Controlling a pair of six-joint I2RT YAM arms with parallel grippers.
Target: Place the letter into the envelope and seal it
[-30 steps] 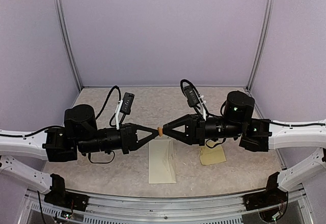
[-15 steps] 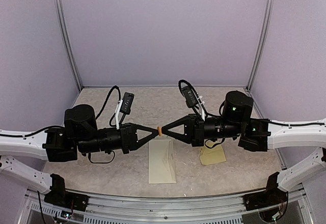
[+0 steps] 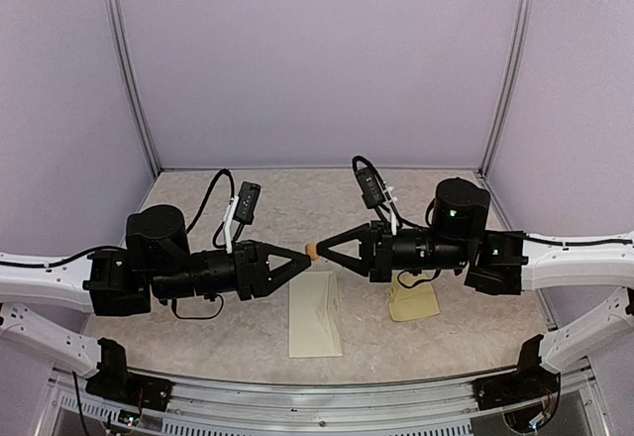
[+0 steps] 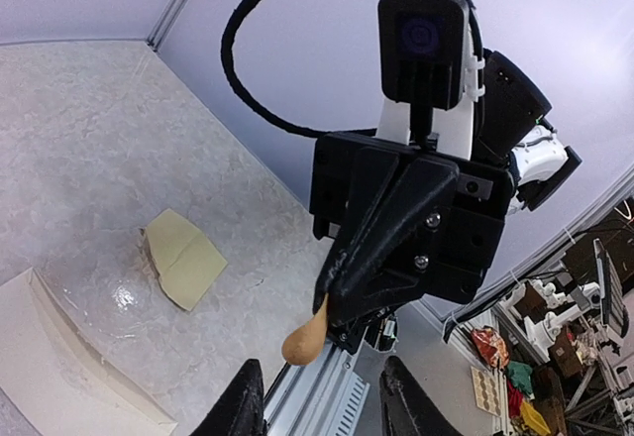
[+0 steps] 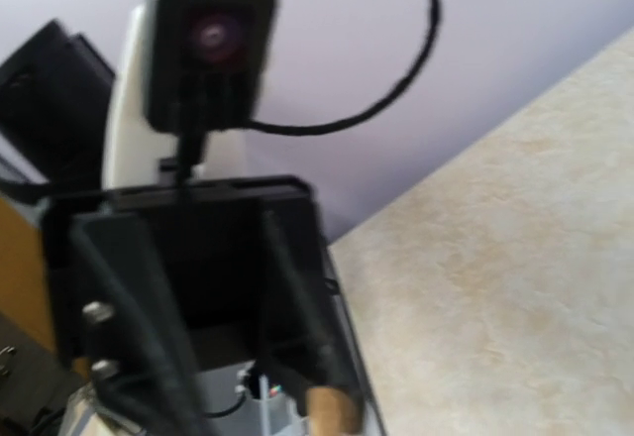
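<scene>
**Operator:** What am I working in?

**Spotter:** Lilac walls [image 3: 317,59] around a speckled beige table [image 3: 238,342]. Your envelope [image 3: 315,312] lies flat at the lower centre of the overhead view, under the spot where the two claws meet in mid-air. The yellow sticker sheet [image 3: 413,302] sits just to its right.

**Operator:** And the claws?

**Spotter:** Your right claw [image 3: 319,251] is pinched tight on a small round brown sticker [image 3: 311,252]. The left wrist view shows the sticker hanging from that claw's tip. Your left claw [image 3: 300,259] stands part open with nothing between its fingers [image 4: 243,411], just short of the sticker.

**Operator:** How will the envelope behave?

**Spotter:** I'd expect it to be very light, thin and bendy. It will slide on that smooth table sooner than lift, and a hard pinch will crease it. Only the right-hand edge is raised a little, so press down on the body with one claw. Take hold only at the flap's point or a corner. I can't tell from here whether the flap is down or the letter is inside.

**Operator:** And the sticker?

**Spotter:** Probably floppy and tacky on one face, so hold it by its rim.
</scene>
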